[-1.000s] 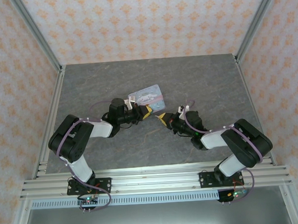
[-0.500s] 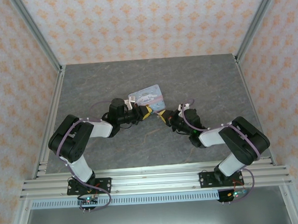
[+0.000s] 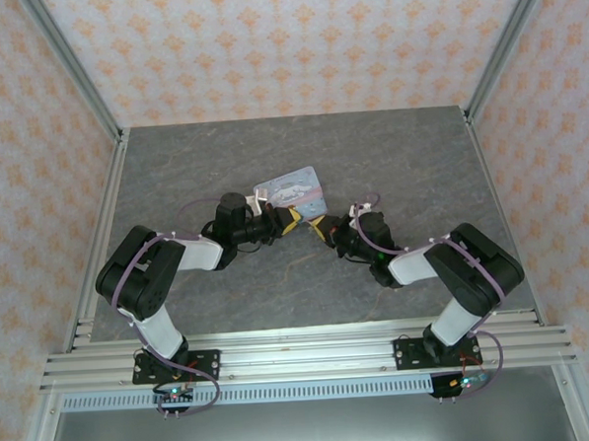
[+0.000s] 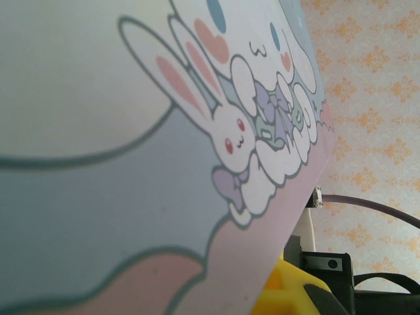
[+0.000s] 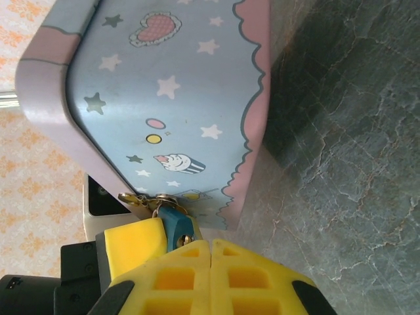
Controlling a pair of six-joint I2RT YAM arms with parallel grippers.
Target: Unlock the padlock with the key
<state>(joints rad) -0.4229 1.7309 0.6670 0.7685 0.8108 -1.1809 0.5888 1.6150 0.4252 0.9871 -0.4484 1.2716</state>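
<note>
Presently my right gripper (image 5: 210, 249), pressed together, sits just beside the padlock (image 5: 172, 226) hanging off the tin (image 5: 164, 98), far from the table (image 3: 173, 168) edges. My left gripper (image 3: 287, 218) is nearly closed on something. Risk: a nudge swings the padlock aside.

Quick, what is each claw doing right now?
Left gripper: nearly closed on something.
Right gripper: closed, beside the padlock; anything pinched is unseen.

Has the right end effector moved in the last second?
Yes. In the top view the right end effector has edged up, closing the gap to the tin, which stays put.
</note>
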